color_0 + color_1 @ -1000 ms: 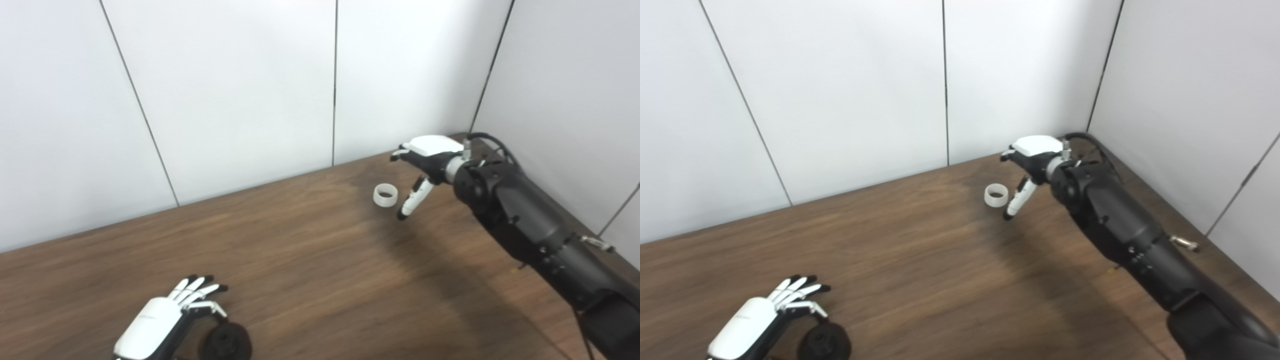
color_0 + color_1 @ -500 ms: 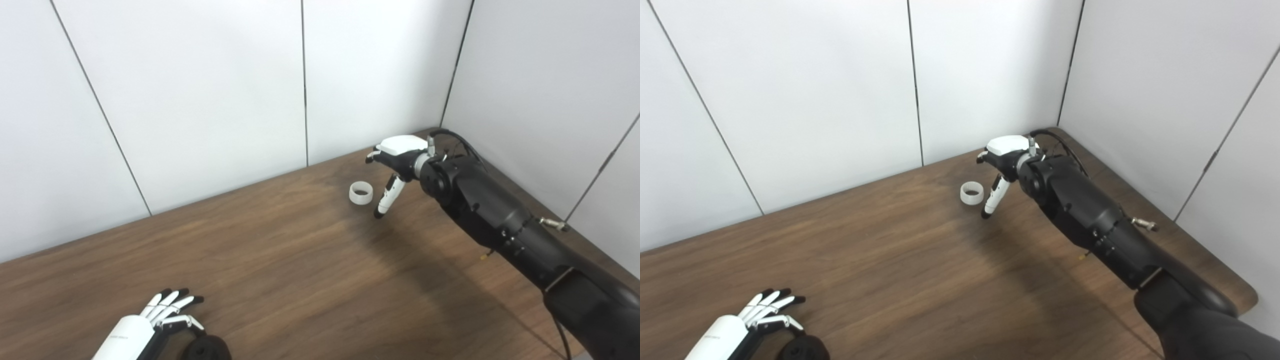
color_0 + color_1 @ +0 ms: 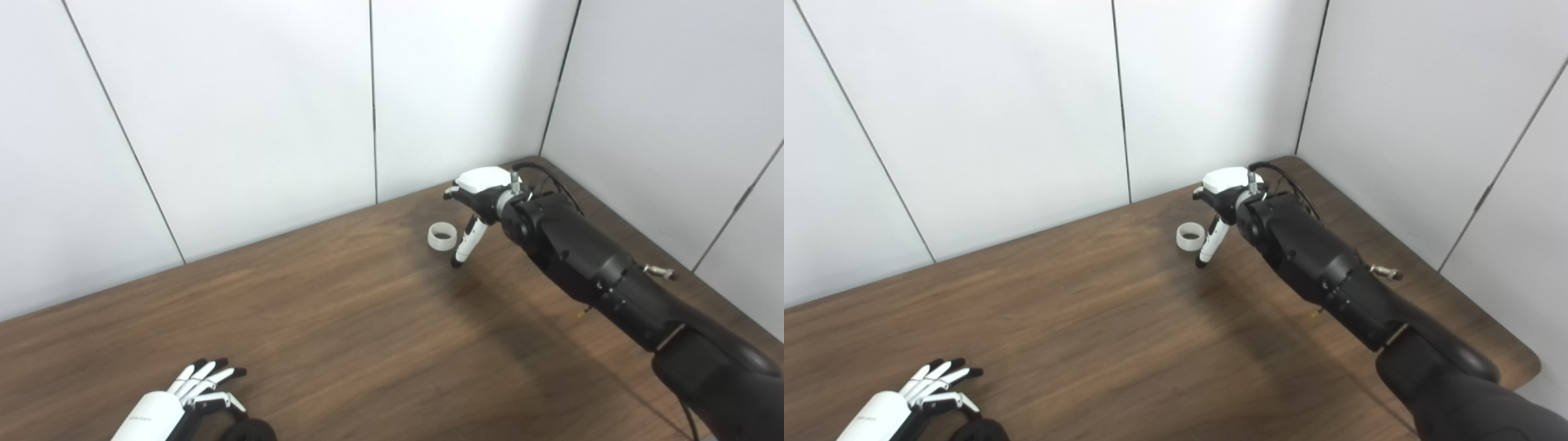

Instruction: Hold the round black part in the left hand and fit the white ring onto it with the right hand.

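The wooden table (image 3: 343, 318) fills the lower half of both views, backed by white wall panels (image 3: 257, 110) that meet in a corner at the far right. Both views have shifted since a second ago, so the camera has moved: the far corner and the table's right edge now show more fully, and the near left side is cut lower.

The right arm (image 3: 588, 263) reaches from the lower right across the table toward the far corner — against the table it has closed in a little on the ring since half a second ago. The right hand (image 3: 474, 199) hangs palm down above the wood, holding nothing; its thumb points down with the black tip near the surface, just right of the white ring (image 3: 442, 236) and, as far as can be seen, not touching it. The other fingers are curled forward under the white back plate, apart from the thumb.

The white ring lies flat on the table near the far edge, at the same spot on the wood grain as before.

The left hand (image 3: 906, 401) lies at the near left edge, fingers straight and slightly fanned. The round black part (image 3: 248, 430) is held at its thumb side, mostly cut off by the picture's bottom edge.
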Action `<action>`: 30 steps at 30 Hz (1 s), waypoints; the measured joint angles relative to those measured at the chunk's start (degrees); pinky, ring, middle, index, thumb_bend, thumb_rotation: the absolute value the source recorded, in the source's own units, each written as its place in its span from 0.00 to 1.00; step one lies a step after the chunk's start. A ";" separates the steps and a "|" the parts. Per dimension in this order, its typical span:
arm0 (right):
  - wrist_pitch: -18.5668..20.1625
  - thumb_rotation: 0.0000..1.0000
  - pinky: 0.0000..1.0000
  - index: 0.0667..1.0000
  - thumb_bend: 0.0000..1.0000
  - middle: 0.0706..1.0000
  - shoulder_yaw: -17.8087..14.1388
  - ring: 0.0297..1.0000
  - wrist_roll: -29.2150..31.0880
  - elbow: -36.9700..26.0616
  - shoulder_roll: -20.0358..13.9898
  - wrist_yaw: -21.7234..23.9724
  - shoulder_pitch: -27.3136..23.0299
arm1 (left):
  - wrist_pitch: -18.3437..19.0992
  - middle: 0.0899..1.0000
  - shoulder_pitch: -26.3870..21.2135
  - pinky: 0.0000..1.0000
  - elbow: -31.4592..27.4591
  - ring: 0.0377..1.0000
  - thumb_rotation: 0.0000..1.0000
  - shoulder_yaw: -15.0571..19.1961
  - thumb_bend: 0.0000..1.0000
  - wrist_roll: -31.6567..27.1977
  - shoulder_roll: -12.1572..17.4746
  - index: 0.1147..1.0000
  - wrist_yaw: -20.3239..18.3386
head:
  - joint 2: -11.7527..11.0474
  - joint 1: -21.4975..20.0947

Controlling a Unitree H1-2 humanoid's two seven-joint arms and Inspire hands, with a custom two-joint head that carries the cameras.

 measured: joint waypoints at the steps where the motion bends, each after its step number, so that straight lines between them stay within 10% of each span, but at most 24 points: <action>1: 0.00 0.45 1.00 0.92 1.00 1.00 0.02 1.00 -0.13 0.03 0.05 -0.32 0.00 | 0.01 0.87 0.02 1.00 -0.02 0.96 0.05 0.03 0.52 0.00 0.00 0.41 -0.03 | 0.00 0.00; 30: -0.70 0.47 0.98 0.91 1.00 1.00 1.77 1.00 -1.58 3.79 4.00 -4.22 0.00 | 1.29 0.88 3.69 1.00 -4.47 0.97 0.05 1.79 0.51 -0.34 0.73 0.41 -2.21 | 1.41 1.41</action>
